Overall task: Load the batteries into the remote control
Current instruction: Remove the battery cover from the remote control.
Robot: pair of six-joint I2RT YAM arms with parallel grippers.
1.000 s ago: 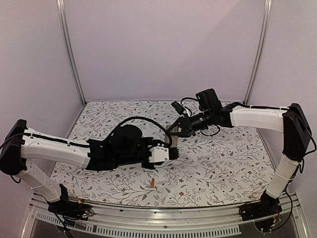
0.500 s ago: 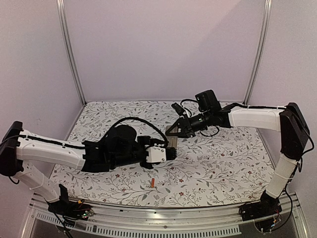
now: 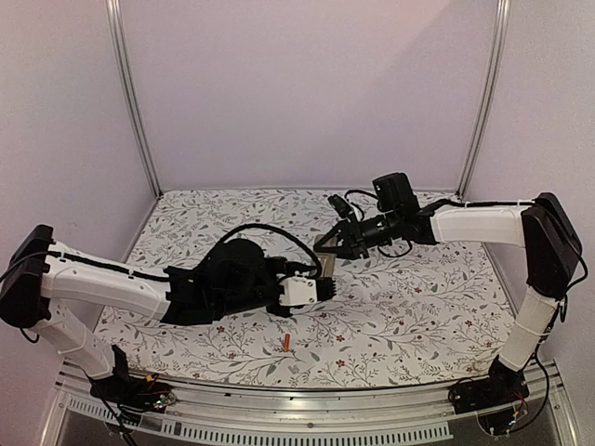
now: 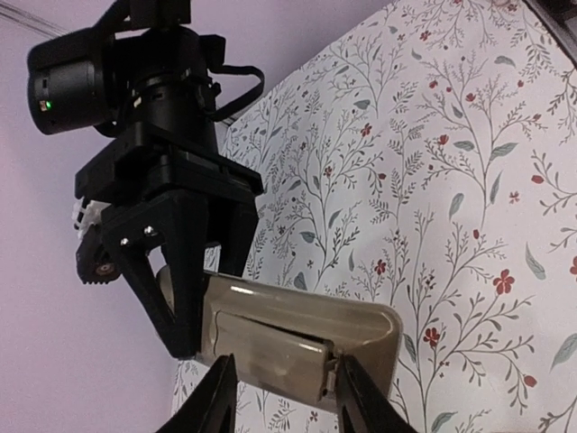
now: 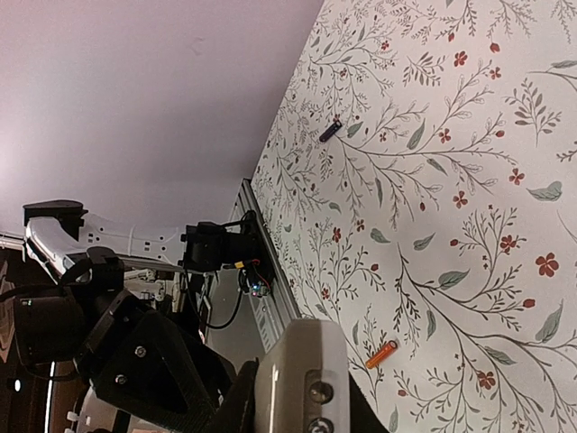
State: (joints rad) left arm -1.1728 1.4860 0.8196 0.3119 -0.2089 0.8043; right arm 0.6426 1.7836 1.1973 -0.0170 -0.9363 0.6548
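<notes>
At the near edge of the table (image 3: 418, 316) the orange battery (image 3: 288, 344) lies loose on the flowered cloth, untouched. The dark battery (image 5: 330, 131) shows only in my right wrist view, well apart from the orange one; I cannot find it from above.

Just beyond, my left gripper (image 4: 284, 381) is part open at the remote (image 4: 297, 329), both fingers at the near long side, spread along its length. The grey-beige back faces my left wrist camera. A rectangular panel is set into that back, probably the battery bay, but I can't make out whether it is covered or bare.

Farther off, my right gripper (image 4: 206, 302) straddles the remote's far end. It is what holds the remote.

To do this step well, I judge the right should hold firm, with the back facing the left gripper. The left should open gently, without twisting the remote. Any slip would turn the bay away from the reach.
</notes>
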